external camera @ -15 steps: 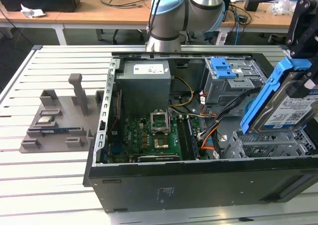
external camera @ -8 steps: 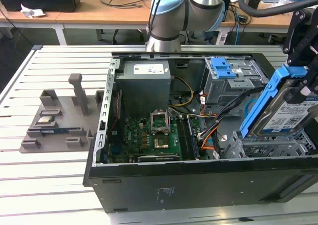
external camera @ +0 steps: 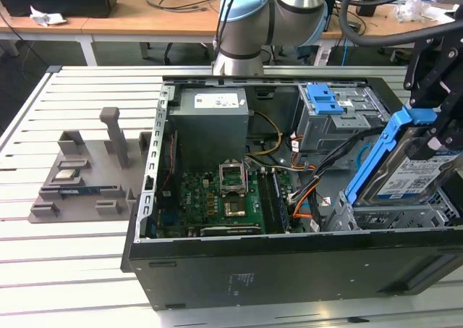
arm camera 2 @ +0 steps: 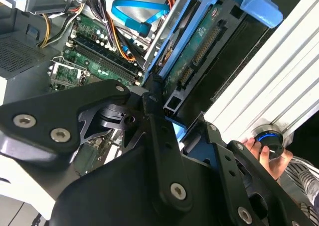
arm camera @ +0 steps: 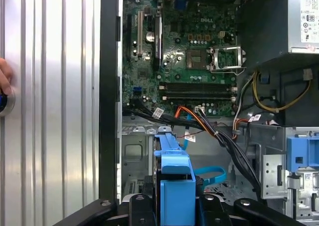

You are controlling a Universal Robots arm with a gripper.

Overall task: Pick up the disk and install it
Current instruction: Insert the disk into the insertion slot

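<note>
The disk (external camera: 412, 170), in its blue frame, leans tilted, with its low end down by a metal bay. I cannot tell if they touch. A white slatted table (external camera: 72, 259) carries the open computer case (external camera: 289, 274), and the disk is over the case's near corner on the exterior view's right. The gripper (arm camera: 174, 208) is clamped tight on the disk's top end, and the picture edge cuts most of it off. A hand (arm camera 2: 261, 153), half cut off, rests on a blue knob (arm camera 2: 266, 138) at the table's edge.
</note>
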